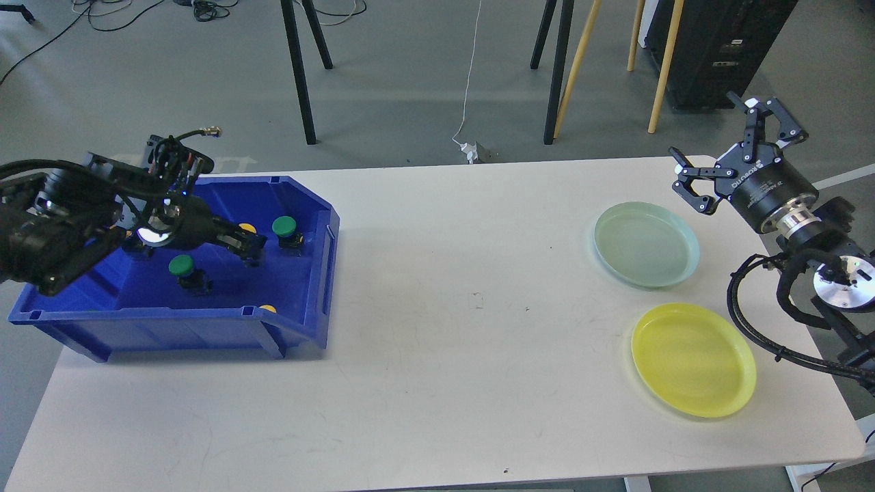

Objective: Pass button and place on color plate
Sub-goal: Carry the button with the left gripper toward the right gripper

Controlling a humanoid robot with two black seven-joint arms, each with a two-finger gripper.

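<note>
My left gripper (245, 242) hangs inside the blue bin (311, 205), raised off its floor and shut on a yellow button (247, 228). One green button (284, 226) stands just right of it and another green button (182, 266) stands below it on the bin floor. A further yellow button (268, 309) peeks over the bin's front wall. My right gripper (711, 137) is open and empty, in the air above the table's far right edge, beyond the pale green plate (646, 244). The yellow plate (693, 359) lies nearer, at the front right.
The white table (444, 328) stretches bare between the bin and the plates. Behind it, on the floor, are black and wooden stand legs (557, 68), cables and a black cabinet (718, 48).
</note>
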